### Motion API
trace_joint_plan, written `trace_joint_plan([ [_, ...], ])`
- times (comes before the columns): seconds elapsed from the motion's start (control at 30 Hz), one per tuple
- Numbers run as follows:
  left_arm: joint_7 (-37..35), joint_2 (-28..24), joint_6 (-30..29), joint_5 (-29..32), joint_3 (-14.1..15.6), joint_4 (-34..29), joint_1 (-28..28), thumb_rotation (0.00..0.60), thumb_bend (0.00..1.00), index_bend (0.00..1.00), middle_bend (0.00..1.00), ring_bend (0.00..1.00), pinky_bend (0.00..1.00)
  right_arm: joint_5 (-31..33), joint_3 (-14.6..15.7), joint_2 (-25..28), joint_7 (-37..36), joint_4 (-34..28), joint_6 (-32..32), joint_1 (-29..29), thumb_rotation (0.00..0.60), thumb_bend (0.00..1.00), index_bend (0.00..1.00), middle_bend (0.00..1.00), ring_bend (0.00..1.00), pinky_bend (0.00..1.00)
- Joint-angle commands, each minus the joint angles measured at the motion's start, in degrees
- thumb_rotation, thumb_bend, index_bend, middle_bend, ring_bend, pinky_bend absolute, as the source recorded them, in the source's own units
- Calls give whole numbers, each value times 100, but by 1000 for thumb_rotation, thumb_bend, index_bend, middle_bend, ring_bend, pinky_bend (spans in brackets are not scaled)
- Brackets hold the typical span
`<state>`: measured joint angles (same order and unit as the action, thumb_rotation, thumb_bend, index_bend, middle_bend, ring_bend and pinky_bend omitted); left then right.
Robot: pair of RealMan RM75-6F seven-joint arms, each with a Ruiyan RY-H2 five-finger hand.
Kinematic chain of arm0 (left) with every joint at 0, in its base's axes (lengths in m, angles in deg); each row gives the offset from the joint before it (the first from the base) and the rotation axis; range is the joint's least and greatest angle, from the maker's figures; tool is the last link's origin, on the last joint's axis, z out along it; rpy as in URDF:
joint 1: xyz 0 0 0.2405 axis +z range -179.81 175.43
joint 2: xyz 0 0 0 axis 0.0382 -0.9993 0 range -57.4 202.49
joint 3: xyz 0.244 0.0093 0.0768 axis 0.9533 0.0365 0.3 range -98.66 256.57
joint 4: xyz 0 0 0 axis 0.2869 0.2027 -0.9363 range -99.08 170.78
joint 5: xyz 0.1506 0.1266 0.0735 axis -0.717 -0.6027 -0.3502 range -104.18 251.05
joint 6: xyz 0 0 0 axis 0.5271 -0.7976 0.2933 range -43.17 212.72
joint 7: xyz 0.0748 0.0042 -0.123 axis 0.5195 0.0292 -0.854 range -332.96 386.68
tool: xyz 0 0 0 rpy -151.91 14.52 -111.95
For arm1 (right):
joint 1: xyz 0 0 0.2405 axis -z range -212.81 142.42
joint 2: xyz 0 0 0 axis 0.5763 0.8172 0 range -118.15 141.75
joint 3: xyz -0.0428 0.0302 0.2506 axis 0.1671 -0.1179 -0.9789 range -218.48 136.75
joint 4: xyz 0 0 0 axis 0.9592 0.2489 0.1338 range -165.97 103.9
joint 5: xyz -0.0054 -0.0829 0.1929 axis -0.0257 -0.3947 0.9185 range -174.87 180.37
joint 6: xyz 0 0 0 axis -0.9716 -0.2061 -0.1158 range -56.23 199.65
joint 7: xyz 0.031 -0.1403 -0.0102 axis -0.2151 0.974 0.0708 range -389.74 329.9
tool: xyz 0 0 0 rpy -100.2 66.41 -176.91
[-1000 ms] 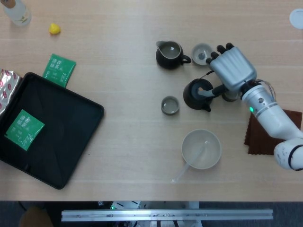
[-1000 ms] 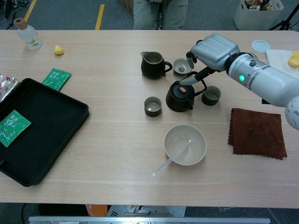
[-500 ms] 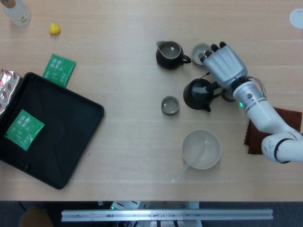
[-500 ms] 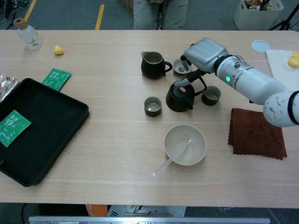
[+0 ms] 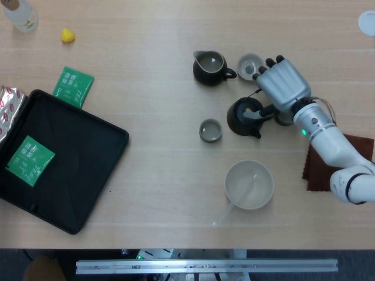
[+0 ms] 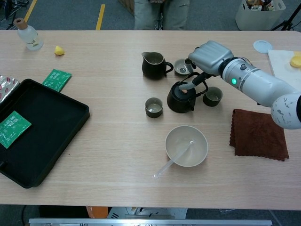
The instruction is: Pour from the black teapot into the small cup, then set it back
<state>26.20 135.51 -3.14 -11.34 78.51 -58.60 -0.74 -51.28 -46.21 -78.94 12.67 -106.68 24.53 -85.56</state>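
Pale wood table (image 6: pixel 94 155) carries the black teapot (image 6: pixel 180 100), its handle not yet held by the right hand's (image 6: pixel 210 57) fingers (image 6: pixel 187 84).

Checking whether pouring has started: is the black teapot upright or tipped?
Upright. The black teapot sits flat on the table, while the right hand reaches over its handle.

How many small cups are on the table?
3: one cup left of the black teapot, one right of it, one behind it beside the pitcher. None seems hidden.
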Motion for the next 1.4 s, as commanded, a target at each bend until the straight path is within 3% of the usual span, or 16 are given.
trace_joint_plan([
  [0.03,-3,2,-5,-7,6,6,5,600,296,113,170,101,90,-30,76,109,-39,-111,-25,45,131,0,430,413,246,297],
  [0.97,-67,-38,-119,-152,41,-25,49,600,296,113,170,101,90,-555,952,1399,129,-2033,-654,660,132,0,430,414,262,296],
  [1.23,-62,-36,-113,-188,46,-46,40,600,296,113,170,101,90,-954,964,1665,-57,-2421,-918,813,133,0,430,414,262,296],
  [1.27,-59,-36,-115,-190,47,-50,40,600,296,113,170,101,90,-1030,946,1685,-62,-2433,-972,823,140,0,430,414,262,296],
  [1.33,-54,-39,-118,-188,46,-58,42,600,296,113,170,101,90,-1208,901,1722,-58,-2417,-1091,839,227,0,430,414,262,296],
  [1.4,-49,-38,-123,-187,48,-64,47,600,296,113,170,101,90,-1408,896,1731,-3,-2328,-1164,839,385,0,430,413,262,296],
])
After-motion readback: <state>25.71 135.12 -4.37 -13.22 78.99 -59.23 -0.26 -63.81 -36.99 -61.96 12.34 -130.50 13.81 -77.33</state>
